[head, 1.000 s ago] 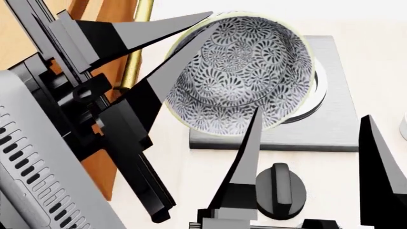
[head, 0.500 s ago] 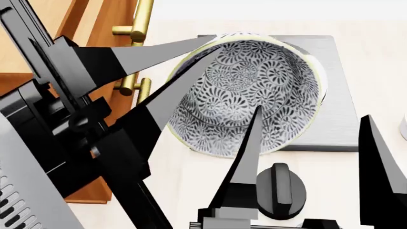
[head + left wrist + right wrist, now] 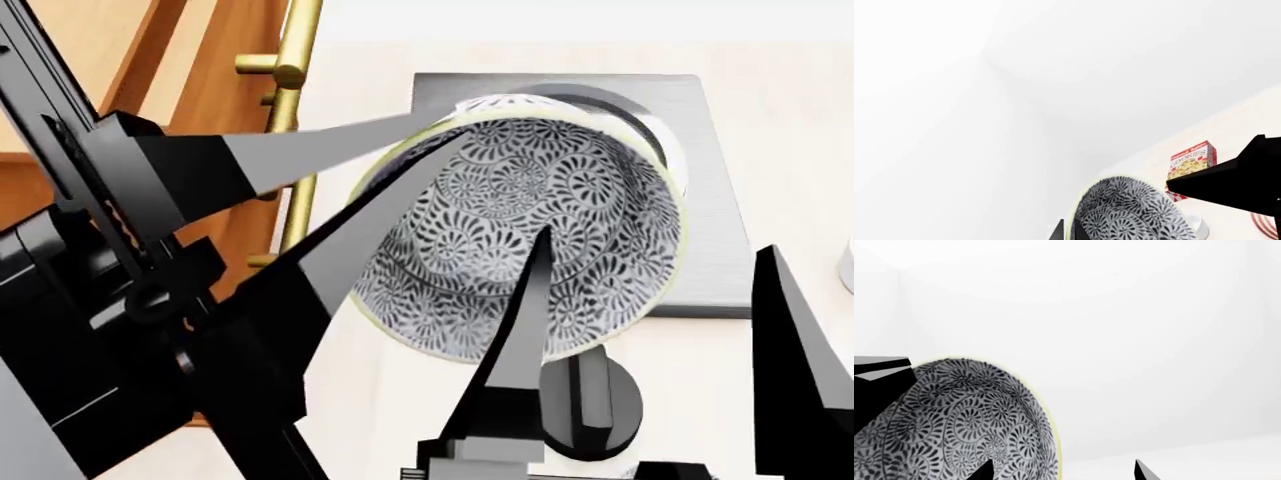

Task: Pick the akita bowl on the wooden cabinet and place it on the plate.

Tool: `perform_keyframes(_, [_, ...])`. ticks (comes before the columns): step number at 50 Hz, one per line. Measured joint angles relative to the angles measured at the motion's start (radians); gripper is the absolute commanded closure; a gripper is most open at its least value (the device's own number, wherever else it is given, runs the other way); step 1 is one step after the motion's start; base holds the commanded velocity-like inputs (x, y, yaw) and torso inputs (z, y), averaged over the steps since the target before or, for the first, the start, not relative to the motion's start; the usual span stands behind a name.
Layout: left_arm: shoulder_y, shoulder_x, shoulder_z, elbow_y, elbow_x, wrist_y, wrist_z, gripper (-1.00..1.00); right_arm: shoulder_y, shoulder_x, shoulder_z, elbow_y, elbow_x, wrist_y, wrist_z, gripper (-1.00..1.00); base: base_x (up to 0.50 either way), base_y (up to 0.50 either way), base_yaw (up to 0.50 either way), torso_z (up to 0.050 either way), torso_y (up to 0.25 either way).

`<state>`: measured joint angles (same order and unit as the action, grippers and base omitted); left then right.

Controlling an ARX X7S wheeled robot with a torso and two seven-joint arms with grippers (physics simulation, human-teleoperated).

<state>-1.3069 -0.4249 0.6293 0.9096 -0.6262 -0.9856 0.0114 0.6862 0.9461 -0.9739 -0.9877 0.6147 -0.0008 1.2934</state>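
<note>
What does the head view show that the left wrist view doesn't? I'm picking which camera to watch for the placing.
Only the head view shows the wooden cabinet with its brass handle, the grey stove burner, a black knob and the open right pincer. Only the left wrist view shows a cookies box and a red-ringed sliver at the frame edge, probably the plate. Both show the akita bowl, with the left pincer closed on its rim.
</note>
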Motion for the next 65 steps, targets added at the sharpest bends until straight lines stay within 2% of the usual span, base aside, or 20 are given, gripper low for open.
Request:
perform_keyframes(1, [0.000,0.000,-0.001,0.001,-0.002,-0.001,-0.001,1.00,-0.001,0.000,0.000,0.000,-0.001,-0.003,-0.002,-1.00,0.00,0.00,0.00,0.000,0.000])
perform_keyframes(2, [0.001,0.000,-0.002,0.003,-0.004,-0.001,-0.002,1.00,-0.002,0.000,-0.001,0.000,-0.003,-0.005,-0.003,1.00,0.00,0.00,0.00,0.000,0.010])
perform_keyframes(33, [0.012,-0.009,-0.001,0.000,-0.042,0.005,-0.016,1.00,-0.009,0.014,0.002,-0.013,-0.012,-0.026,0.011,1.00,0.00,0.00,0.00,0.000,0.000])
perform_keyframes(34, [0.012,-0.009,-0.001,-0.002,-0.044,0.005,-0.018,-1.00,-0.009,0.015,0.002,-0.014,-0.010,-0.025,0.012,1.00,0.00,0.00,0.00,0.000,0.000])
perform_keyframes(46, [0.010,-0.011,-0.019,-0.011,-0.023,-0.005,-0.048,-1.00,-0.010,0.023,0.004,-0.014,-0.001,-0.011,0.047,1.00,0.00,0.00,0.00,0.000,0.000])
perform_keyframes(57, [0.011,-0.012,-0.025,-0.013,-0.020,-0.006,-0.063,-1.00,0.004,0.038,0.037,-0.019,0.093,0.038,0.158,1.00,0.00,0.00,0.00,0.000,0.000])
perform_keyframes(65, [0.009,-0.013,-0.032,-0.012,-0.027,-0.010,-0.071,-1.00,-0.027,0.032,0.156,-0.037,0.173,0.150,0.224,1.00,0.00,0.00,0.00,0.001,0.000])
